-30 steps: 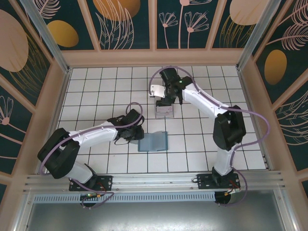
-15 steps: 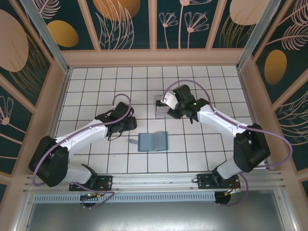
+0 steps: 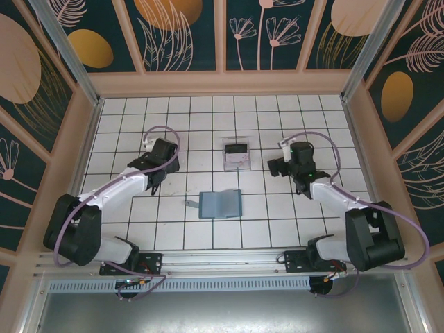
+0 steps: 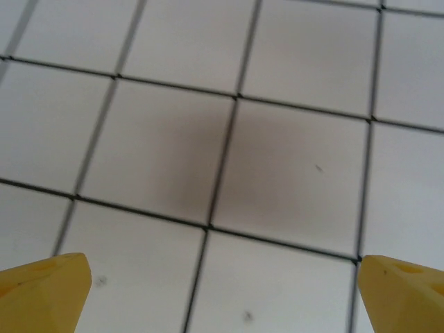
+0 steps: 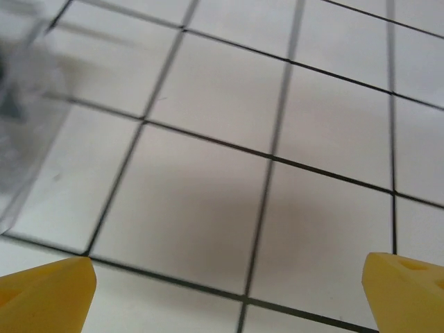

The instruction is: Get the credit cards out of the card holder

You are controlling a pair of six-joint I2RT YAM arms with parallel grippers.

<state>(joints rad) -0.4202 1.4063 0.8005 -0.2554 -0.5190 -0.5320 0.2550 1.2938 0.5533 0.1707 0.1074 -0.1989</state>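
**Both arms drawn back from the centre, jaws wide, cards in the tray**

Both grippers have left the middle of the table since a second ago. The left gripper (image 4: 222,298) was then beside the card holder (image 3: 220,205) and the right gripper (image 5: 225,295) was over the clear tray (image 3: 226,154). Each has swung outward to its own side, and the jaws have gone from nearly closed to fully spread.

The wrist views show yellow fingertips at the far corners with bare white tile between them, so neither gripper has hold of anything.

The card holder lies opened flat on the tiles near the front centre, its strap tab (image 3: 189,203) sticking out to the left. No card shows on it, though the pockets are too small to read from above. The credit cards seem to be in the tray beyond it: a dark card (image 3: 236,147) at the far end and a pale pinkish card (image 3: 238,160) nearer.

By that layout the removal looks finished, and this is the retreat after the last release. The next move probably calls only for parking the arms. If a card is left in a pocket, one gripper would have to pin the soft holder while the other pulls.

The left arm is folded, elbow far out to the left, its wrist well apart from tray and holder. The right arm bends at the lower right, its wrist near the tray's right side.
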